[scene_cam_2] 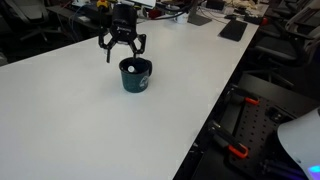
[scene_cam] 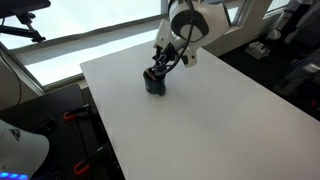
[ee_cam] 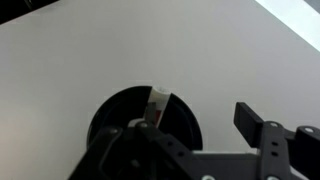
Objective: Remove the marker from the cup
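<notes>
Marker: stands inside the cup, leaning against the cup's rim, upper end just proud of the rim in the wrist view. The cup stands upright on the table.

Gripper: hangs just above the cup, fingers spread apart, nothing between them. In the wrist view one finger lies over the cup's mouth and the other outside the cup's wall.

Probable faults from this position:
- Rim strike. A descent with the fingers straddling the cup's wall would likely land a fingertip on the rim, and the cup appears light enough to tip or slide.
- Wall capture. Closing here could pinch the cup's wall together with the marker, so the cup lifts too.
- Slip. Little of the marker shows above the rim; a shallow pinch may lose it.
- Deflection. A fingertip touching the leaning marker may roll it around the cup's rim.
</notes>
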Controlling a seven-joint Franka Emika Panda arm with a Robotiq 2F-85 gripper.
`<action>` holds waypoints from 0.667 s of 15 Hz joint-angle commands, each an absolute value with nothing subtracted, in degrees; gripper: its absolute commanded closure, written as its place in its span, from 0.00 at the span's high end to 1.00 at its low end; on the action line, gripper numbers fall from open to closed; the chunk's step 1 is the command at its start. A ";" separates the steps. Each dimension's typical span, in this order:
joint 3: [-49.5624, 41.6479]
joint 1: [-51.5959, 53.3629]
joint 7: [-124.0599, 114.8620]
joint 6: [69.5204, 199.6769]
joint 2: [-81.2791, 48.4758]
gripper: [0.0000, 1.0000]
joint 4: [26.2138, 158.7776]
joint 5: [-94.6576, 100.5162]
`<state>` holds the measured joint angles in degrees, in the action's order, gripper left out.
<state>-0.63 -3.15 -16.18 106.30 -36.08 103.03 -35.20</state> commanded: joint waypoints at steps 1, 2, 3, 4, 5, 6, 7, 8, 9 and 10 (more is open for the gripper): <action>-1.11 -2.57 -17.48 108.73 -31.49 0.80 108.80 -36.13; -1.20 -2.57 -17.62 109.08 -30.85 0.79 109.69 -36.18; -1.30 -2.57 -17.84 109.58 -30.24 0.76 110.54 -36.26; -1.41 -2.57 -17.99 110.12 -29.51 0.76 111.56 -36.31; -1.53 -2.56 -18.15 110.46 -29.01 0.75 112.27 -36.28; -1.61 -2.61 -18.11 110.80 -28.56 0.75 112.91 -36.26; -1.65 -2.71 -17.84 111.13 -28.19 0.77 113.49 -36.33; -1.73 -2.73 -17.87 111.35 -27.93 0.77 113.91 -36.25; -1.78 -2.76 -17.83 111.64 -27.79 0.76 114.28 -36.17; -1.77 -2.84 -17.57 111.77 -27.85 0.71 114.43 -36.08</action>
<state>-1.40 -3.27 -16.33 109.95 -30.53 111.19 -35.20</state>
